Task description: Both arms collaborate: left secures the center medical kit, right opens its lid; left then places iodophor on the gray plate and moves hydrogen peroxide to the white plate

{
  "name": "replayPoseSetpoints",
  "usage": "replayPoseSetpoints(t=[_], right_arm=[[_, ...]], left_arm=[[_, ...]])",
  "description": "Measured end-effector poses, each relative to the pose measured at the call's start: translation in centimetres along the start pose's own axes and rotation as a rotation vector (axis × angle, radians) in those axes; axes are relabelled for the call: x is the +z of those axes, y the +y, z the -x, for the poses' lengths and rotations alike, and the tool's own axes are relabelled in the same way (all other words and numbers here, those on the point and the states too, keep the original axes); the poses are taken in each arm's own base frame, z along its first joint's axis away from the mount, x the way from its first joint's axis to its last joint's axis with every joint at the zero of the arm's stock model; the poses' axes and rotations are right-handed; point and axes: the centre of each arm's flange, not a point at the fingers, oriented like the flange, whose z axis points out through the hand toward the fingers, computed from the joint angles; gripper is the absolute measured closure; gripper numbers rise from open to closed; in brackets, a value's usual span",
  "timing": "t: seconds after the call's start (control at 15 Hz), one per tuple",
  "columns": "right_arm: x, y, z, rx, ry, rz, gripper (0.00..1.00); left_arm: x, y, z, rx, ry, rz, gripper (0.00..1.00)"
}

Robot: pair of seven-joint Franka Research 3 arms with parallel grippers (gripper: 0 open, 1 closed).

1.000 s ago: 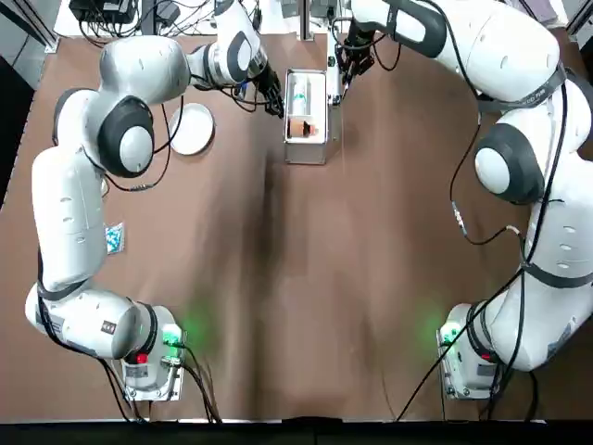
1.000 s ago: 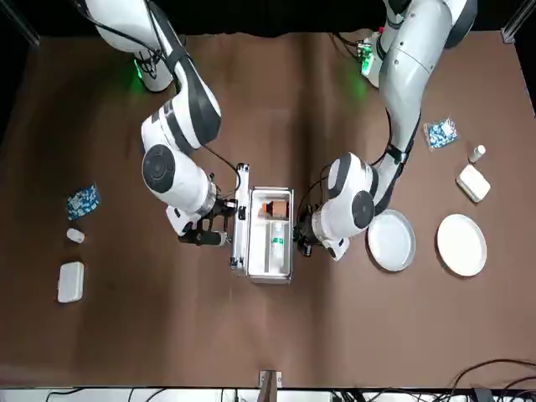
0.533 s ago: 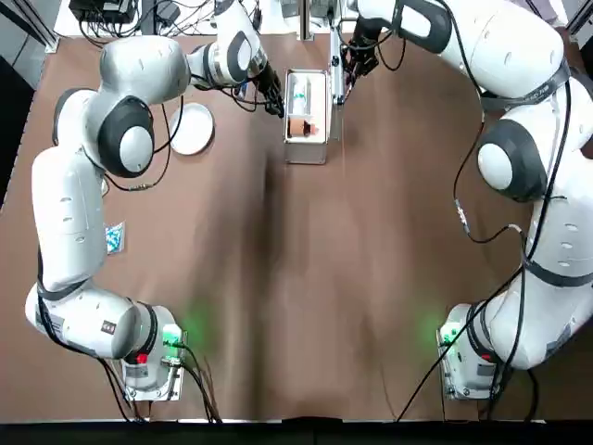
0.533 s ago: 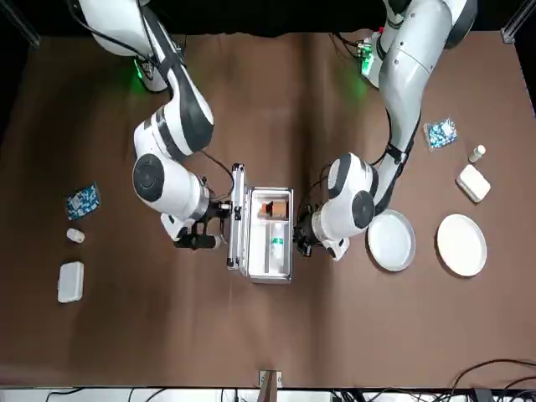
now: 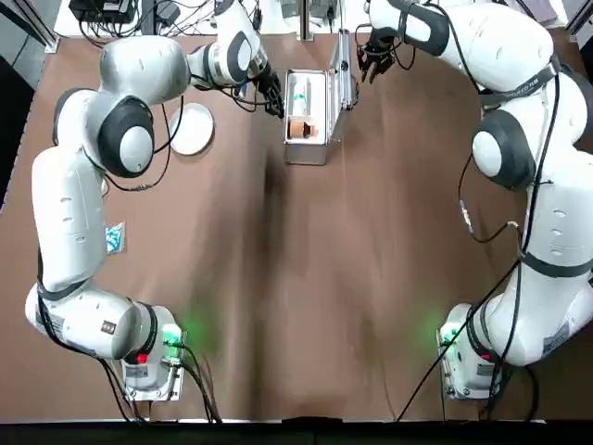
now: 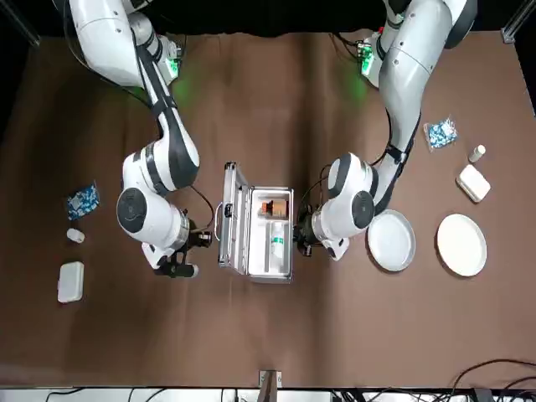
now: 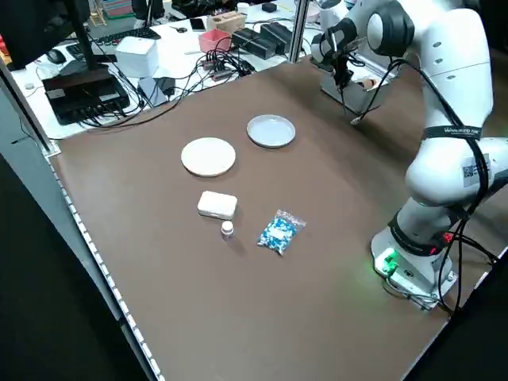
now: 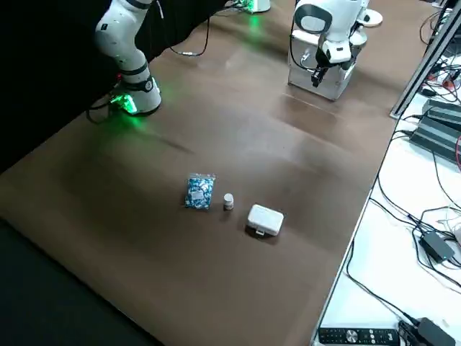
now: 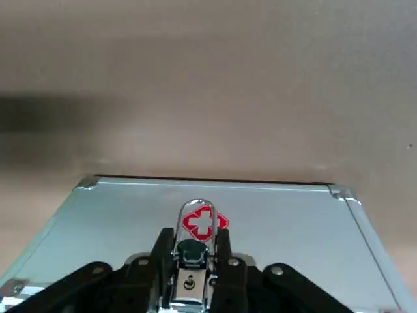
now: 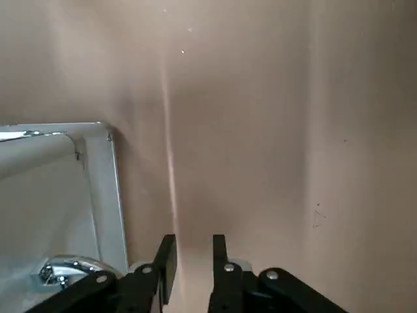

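Note:
The medical kit (image 5: 307,139) (image 6: 270,266) stands at the table's far centre with its lid (image 5: 345,77) (image 6: 227,228) swung up and leaning toward my right side. Inside lie the brown iodophor (image 5: 298,127) (image 6: 270,207) and the teal-labelled hydrogen peroxide (image 5: 298,95) (image 6: 277,244). My left gripper (image 5: 274,98) (image 6: 303,239) (image 9: 192,238) is shut on the kit's red-cross latch side. My right gripper (image 5: 374,61) (image 6: 179,258) (image 10: 190,244) hovers beside the lid, narrowly open, holding nothing. The gray plate (image 5: 192,128) (image 6: 392,240) and white plate (image 6: 461,244) (image 7: 209,155) lie on my left.
On my left lie a white box (image 6: 473,182), a small whitish bottle (image 6: 476,153) and a blue packet (image 6: 441,131). On my right lie another blue packet (image 6: 82,201), a small white bottle (image 6: 75,236) and a white box (image 6: 70,281). Cables and equipment crowd the far edge (image 7: 119,71).
The right gripper drew away from the lid toward my right side. The lid swung further open, past upright. The left gripper stayed on the kit.

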Motion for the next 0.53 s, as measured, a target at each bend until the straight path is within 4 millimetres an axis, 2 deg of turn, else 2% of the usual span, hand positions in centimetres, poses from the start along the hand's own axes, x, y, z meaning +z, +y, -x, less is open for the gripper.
replayPoseSetpoints(t=[0.07, 0.13, 0.2, 0.27, 0.4, 0.47, 0.53], right_arm=[[-0.1, 0.1, -0.1, -0.002, 0.002, -0.001, 0.69], [-0.2, 0.4, -0.2, -0.007, 0.004, -0.001, 0.61], [-0.4, 1.0, -0.5, -0.011, 0.006, -0.001, 0.56], [-0.6, 2.0, -1.0, -0.017, 0.01, -0.002, 0.55], [-1.4, 5.0, -2.3, -0.029, 0.021, -0.005, 0.51], [-1.9, 6.9, -3.1, -0.037, 0.028, -0.006, 0.49], [-2.4, 8.8, -3.8, -0.046, 0.036, -0.008, 0.42]], left_arm=[[0.0, 0.0, 0.0, 0.0, 0.0, 0.0, 0.7], [0.0, 0.0, 0.0, 0.0, 0.0, 0.0, 0.7], [0.0, 0.0, 0.0, 0.0, 0.0, 0.0, 0.7], [0.0, 0.0, 0.0, 0.0, 0.0, 0.0, 0.68], [0.0, 0.0, 0.1, 0.001, 0.0, -0.001, 0.65], [0.1, -0.1, 0.1, 0.001, 0.0, -0.005, 0.58], [0.1, -0.1, 0.1, 0.001, 0.001, -0.007, 0.5]])
